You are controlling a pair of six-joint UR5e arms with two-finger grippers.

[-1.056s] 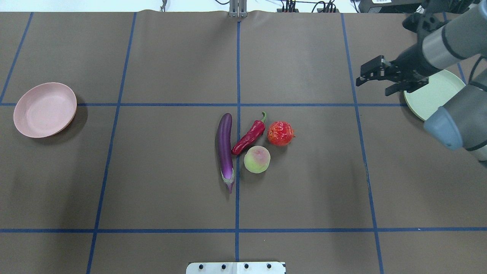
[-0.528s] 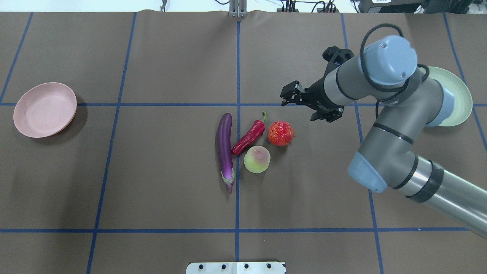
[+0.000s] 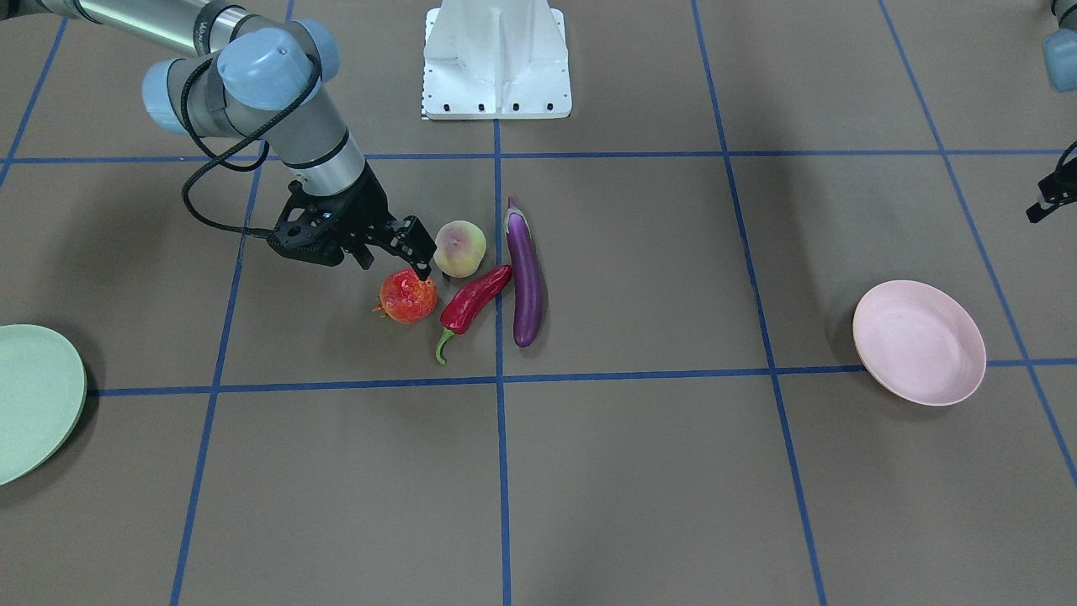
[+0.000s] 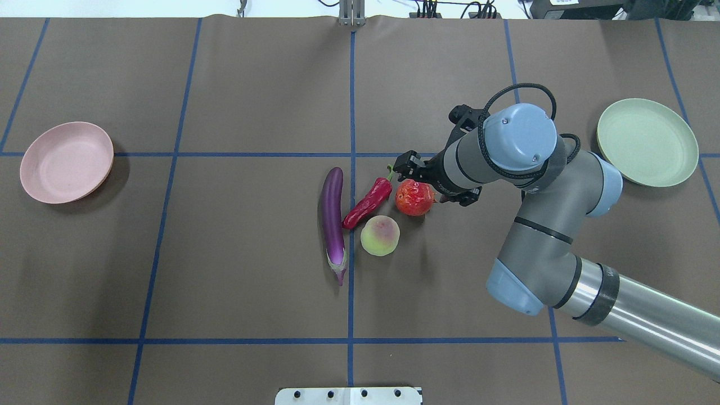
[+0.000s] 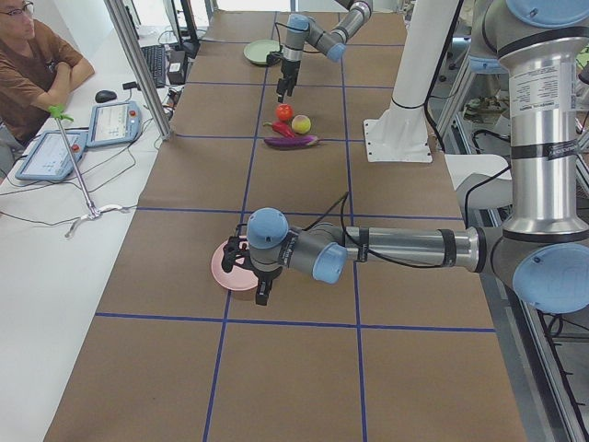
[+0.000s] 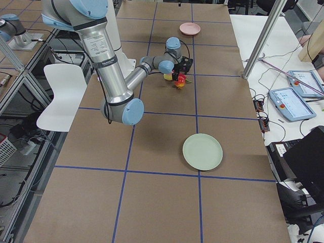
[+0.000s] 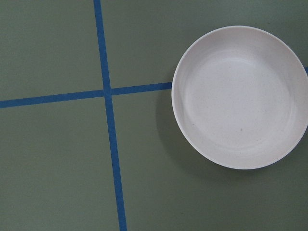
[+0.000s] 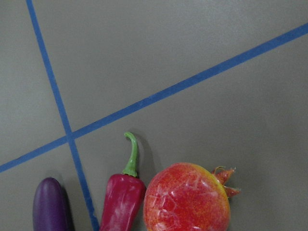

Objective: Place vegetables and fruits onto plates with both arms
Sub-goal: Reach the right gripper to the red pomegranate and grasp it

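Pomegranate (image 4: 414, 198) just below downward-pointing right gripper (image 4: 432, 185) (jaws apart)

We see the right gripper (image 4: 430, 184) spread wide at the pomegranate (image 4: 415, 198), mid-table beside the chili pepper (image 4: 368, 203), peach (image 4: 380, 235) and eggplant (image 4: 333, 219). The pink plate (image 4: 66, 162) lies leftmost, the green plate (image 4: 647, 142) rightmost.

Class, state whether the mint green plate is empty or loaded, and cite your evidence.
Empty: the green plate shows its whole inner surface bare in the overhead view.

Bright, even overhead light, soft shadow beside pink plate (image 4: 66, 162), views sharp, L wrist cam greenish.
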